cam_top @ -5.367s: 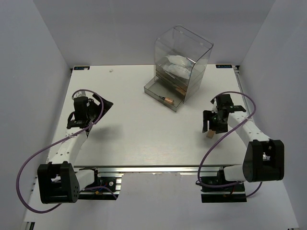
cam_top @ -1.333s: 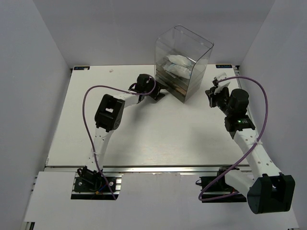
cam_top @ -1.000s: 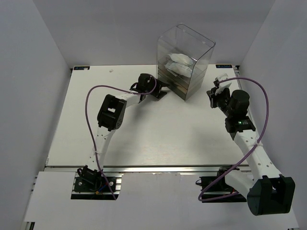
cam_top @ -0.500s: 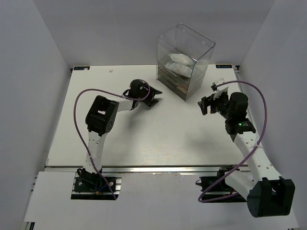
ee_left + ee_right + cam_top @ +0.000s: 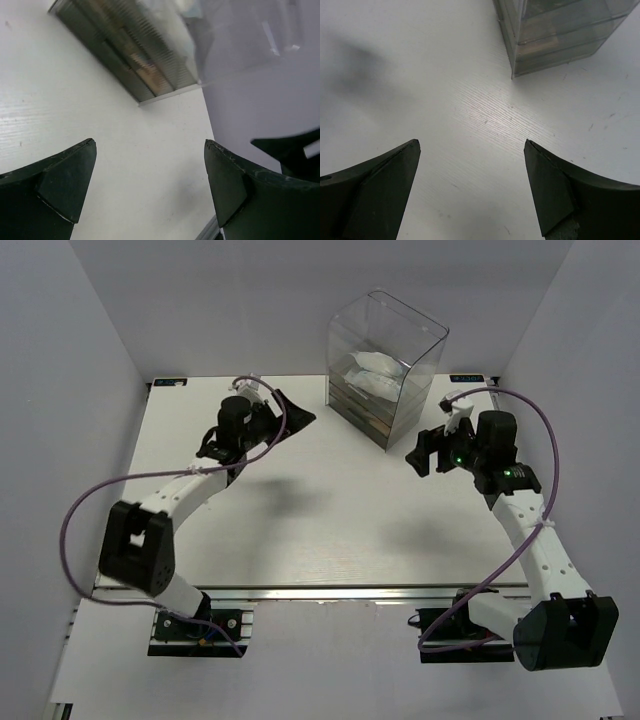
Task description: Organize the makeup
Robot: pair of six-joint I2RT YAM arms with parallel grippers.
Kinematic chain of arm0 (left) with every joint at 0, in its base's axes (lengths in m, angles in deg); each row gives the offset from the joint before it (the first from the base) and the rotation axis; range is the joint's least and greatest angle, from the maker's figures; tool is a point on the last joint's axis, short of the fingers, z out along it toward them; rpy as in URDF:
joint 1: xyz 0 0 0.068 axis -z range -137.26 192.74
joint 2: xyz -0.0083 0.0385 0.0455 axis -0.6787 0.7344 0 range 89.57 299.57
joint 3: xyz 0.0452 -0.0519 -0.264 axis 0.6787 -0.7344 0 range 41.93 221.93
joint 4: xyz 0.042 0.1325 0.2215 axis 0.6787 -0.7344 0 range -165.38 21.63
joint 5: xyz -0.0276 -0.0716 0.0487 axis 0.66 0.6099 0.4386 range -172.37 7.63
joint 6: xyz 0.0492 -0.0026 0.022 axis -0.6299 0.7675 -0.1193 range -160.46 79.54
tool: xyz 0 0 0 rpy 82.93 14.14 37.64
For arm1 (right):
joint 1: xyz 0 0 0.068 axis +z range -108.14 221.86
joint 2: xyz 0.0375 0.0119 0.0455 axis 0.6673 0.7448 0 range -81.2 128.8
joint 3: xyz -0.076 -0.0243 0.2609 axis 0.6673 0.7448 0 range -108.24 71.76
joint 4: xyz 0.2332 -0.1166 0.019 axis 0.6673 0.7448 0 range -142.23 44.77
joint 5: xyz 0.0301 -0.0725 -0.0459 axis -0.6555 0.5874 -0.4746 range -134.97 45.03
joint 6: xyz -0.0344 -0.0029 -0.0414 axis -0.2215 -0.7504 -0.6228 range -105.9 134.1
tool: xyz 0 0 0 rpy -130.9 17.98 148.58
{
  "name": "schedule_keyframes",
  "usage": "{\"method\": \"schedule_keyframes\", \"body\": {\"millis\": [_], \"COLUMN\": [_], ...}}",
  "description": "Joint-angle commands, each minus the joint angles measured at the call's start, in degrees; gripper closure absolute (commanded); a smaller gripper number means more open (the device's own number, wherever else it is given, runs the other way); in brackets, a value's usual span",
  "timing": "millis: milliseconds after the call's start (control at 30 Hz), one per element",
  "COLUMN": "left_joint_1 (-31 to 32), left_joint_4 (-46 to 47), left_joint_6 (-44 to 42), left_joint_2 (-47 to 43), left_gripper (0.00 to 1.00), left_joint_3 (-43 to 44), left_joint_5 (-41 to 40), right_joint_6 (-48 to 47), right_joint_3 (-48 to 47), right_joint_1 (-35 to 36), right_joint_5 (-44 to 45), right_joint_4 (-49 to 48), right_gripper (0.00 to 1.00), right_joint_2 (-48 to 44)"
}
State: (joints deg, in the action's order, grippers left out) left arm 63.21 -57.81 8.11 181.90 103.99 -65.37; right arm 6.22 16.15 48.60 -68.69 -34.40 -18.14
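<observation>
Your left gripper point(image 5: 150, 150) and right gripper point(image 5: 470, 145) are spread, empty. packets point(image 5: 372, 375) in box point(image 5: 425, 355), far edge: likely light, floppy; pinch an edge.

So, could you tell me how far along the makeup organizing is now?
It looks essentially finished. Done: white packets lie inside the clear box, and its grey drawers are shut flush. In hand: nothing; the left gripper and right gripper are both open and empty. Left: no loose makeup shows on the table, so little seems to remain.
</observation>
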Motion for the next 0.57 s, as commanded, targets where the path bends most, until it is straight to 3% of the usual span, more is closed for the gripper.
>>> {"method": "schedule_keyframes", "body": {"millis": [0,167,533], "left_joint_1": [0.19,0.27,0.27], "left_joint_4": [-2.57,-5.02,-9.77], "left_joint_6": [-11.56,-17.10,-18.69], "left_joint_2": [-9.87,-22.43,-32.74], "left_gripper": [0.02,0.02,0.02], "left_joint_3": [-3.78,-8.53,-12.84], "left_joint_5": [-1.08,-5.38,-6.79], "right_joint_6": [2.34,5.24,7.53], "right_joint_3": [-3.97,-4.94,-5.12], "right_joint_1": [-0.24,-0.33,-0.33], "right_joint_5": [5.08,10.10,12.04], "right_joint_4": [5.64,7.66,8.20], "right_gripper": [0.11,0.11,0.11], "right_joint_2": [0.74,1.70,1.36]}}
